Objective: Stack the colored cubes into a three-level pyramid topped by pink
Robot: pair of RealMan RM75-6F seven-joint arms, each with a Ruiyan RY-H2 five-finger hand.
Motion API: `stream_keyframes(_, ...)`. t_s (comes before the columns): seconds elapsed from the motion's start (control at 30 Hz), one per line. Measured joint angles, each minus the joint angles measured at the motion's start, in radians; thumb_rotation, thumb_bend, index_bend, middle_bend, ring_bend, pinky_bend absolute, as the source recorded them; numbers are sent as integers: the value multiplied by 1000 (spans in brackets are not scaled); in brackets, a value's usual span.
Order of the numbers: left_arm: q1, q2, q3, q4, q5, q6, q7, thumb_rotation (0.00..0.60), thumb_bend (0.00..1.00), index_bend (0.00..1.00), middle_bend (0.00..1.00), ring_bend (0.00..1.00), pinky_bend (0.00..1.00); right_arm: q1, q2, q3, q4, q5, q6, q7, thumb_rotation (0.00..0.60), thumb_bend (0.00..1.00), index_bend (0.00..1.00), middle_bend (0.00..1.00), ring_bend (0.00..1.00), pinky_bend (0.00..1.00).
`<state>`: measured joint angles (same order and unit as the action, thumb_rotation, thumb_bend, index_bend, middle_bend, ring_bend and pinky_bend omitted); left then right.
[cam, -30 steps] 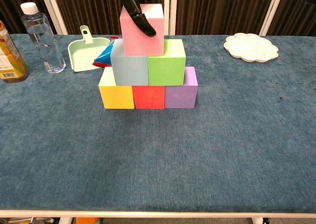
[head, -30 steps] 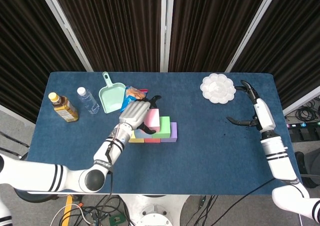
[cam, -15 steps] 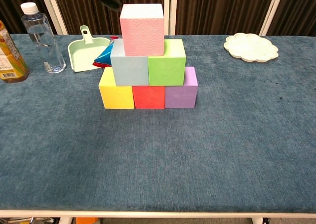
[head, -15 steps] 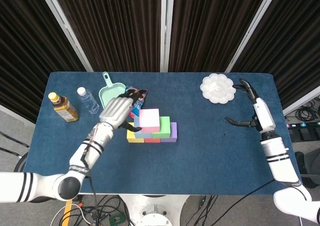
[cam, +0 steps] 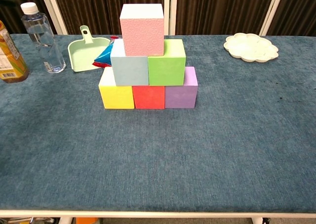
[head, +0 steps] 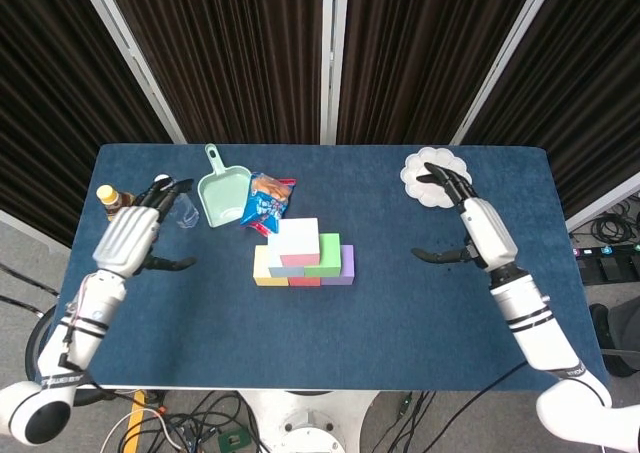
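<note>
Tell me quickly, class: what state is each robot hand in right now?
Left robot hand: open, fingers apart, holding nothing.
Right robot hand: open, fingers spread, holding nothing.

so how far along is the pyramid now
It looks finished: the pink cube tops the light blue cube and green cube, over yellow, red and purple. Nothing is in hand; the left hand and right hand are open, away from the stack. Nothing visibly left.
</note>
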<state>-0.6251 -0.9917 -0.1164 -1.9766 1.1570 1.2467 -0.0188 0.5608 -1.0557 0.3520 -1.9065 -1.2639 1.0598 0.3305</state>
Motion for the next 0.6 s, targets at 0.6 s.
stream_keyframes(0.6,260,-92,60,331,172,153,-352,600,61,84,131,32,160,247,-82,-16,-51,225,-172,-401,600,0,0,167,0,0)
